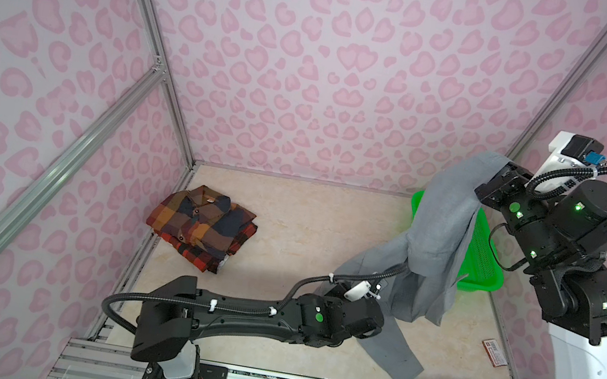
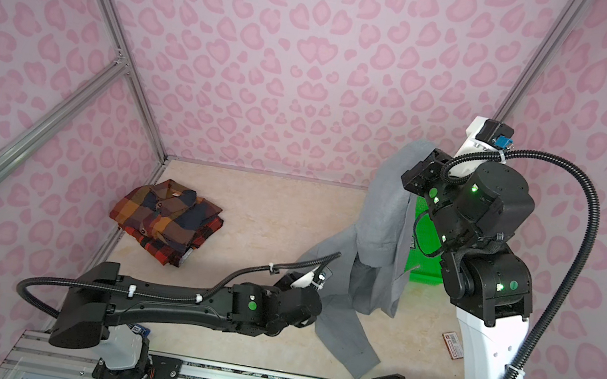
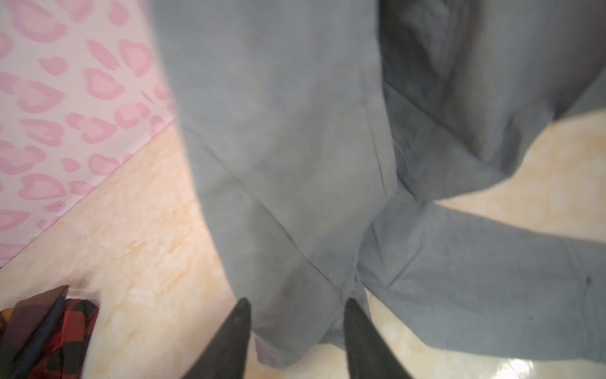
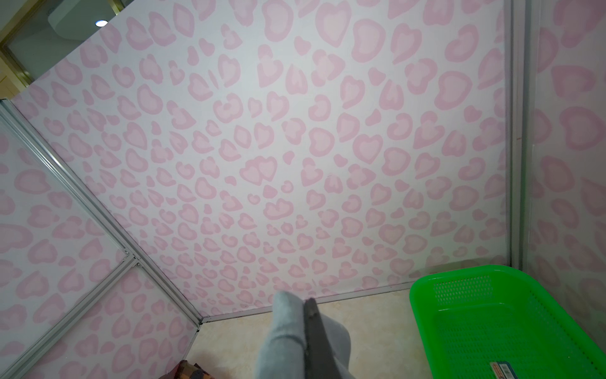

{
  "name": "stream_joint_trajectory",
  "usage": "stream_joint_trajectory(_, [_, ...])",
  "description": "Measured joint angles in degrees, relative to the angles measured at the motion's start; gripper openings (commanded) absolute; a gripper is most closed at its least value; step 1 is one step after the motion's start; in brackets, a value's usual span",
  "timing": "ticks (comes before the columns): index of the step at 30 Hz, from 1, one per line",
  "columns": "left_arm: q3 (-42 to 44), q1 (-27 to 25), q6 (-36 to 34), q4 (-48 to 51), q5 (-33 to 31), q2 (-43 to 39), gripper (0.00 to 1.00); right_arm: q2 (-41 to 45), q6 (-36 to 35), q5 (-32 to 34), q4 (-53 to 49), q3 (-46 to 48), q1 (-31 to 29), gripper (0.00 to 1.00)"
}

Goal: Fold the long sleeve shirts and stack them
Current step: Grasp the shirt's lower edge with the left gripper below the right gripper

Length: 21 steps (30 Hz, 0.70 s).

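**A:** Top views first. Where are the shirts?

**B:** In both top views the plaid shirt lies folded on the table, left of centre, close to the side wall. The gray shirt hangs at the right of the frame in front of the green basket. One sleeve trails on the table toward the bottom edge.

**A:** And the pincers?

**B:** The right gripper is clenched on the top of the gray shirt, high at the right. The left arm reaches in from the lower left to the hanging cloth, and its fingertips are hidden there. A small red packet lies on the table at lower right.

**A:** Left wrist view?

**B:** The left gripper shows at bottom centre, jaws standing apart, released. Blurred gray cloth fills the middle and right of the frame, and a fold of it comes down between the two tips. I can't tell whether it touches them. A corner of the plaid shirt sits at lower left.

**A:** Right wrist view?

**B:** The right gripper is at bottom centre, pinched tight on a fold of the gray shirt. The basket is at lower right, against the corner of the walls. A scrap of the plaid shirt shows at the bottom edge, left of the gripper.
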<state>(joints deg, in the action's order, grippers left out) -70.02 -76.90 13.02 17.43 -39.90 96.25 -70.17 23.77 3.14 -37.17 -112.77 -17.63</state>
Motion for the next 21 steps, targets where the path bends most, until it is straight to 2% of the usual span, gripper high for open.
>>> stream_joint_trajectory(2, [0.22,-0.35,-1.05,0.07,0.66,2.73,0.7,0.17,0.57,-0.55,0.02,0.0,0.0,0.0])
stream_joint_trajectory(3, [0.2,-0.35,-1.22,-0.13,0.76,4.0,0.97,0.2,0.96,-0.81,0.0,-0.07,0.0,0.0])
stream_joint_trajectory(8, [-3.54,-0.92,-3.98,-0.28,1.84,13.4,0.97,0.31,1.53,-2.56,0.0,-0.59,0.0,0.0])
stream_joint_trajectory(13, [-10.01,-0.72,-5.73,-0.09,0.17,23.15,0.97,0.7,2.47,-3.82,-0.04,-0.26,0.0,0.0])
stream_joint_trajectory(18, [-12.92,1.92,-6.78,0.79,-3.06,26.51,1.0,1.9,2.8,-4.59,-0.17,0.22,0.0,0.0])
stream_joint_trajectory(21, [-13.07,3.67,-7.04,0.66,-5.2,27.12,0.89,2.84,2.75,-4.68,-0.2,0.66,0.0,0.0])
